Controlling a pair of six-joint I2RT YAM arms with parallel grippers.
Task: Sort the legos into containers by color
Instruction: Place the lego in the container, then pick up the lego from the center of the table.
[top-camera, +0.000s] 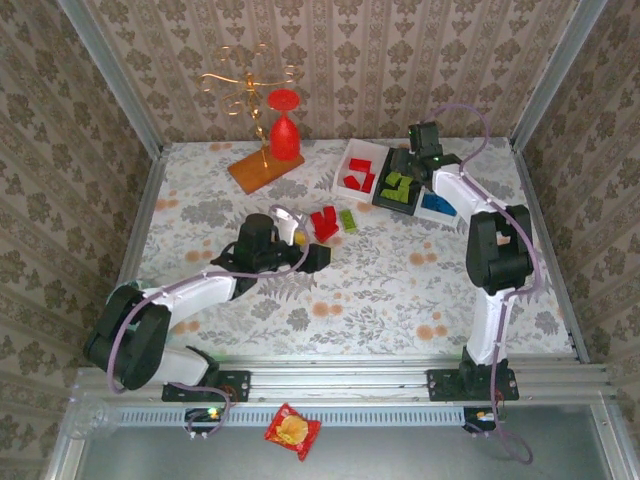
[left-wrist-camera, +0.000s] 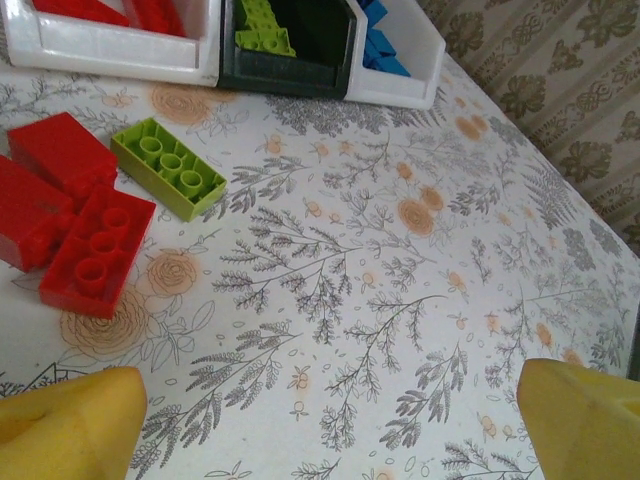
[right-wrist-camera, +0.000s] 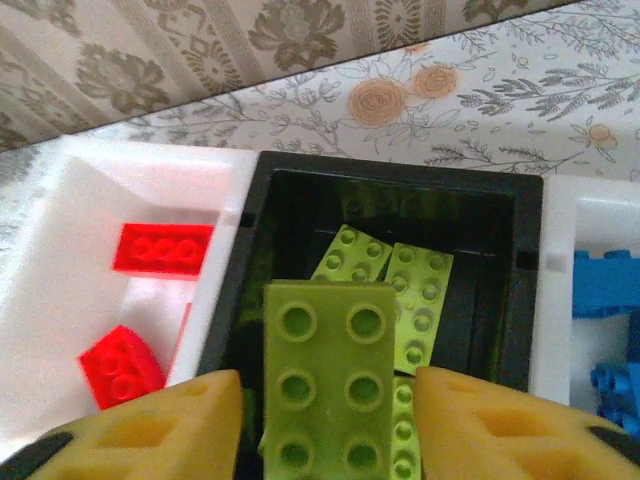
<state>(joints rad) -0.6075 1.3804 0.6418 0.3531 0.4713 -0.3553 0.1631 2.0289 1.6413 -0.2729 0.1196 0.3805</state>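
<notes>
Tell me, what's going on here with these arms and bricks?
Two robot arms sort bricks by color. The right gripper releases a lime green brick above the black tray; a white tray with red bricks and a white tray with blue bricks flank it. The left gripper is open over the table beside three loose red bricks and one loose green brick.

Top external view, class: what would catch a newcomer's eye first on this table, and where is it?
The red wine glass stands out at the back, over a wooden board. Back right, the right pincer releases a lime green brick over the black tray, the middle of three. Mid-table, loose red bricks lie beside one green brick.
</notes>
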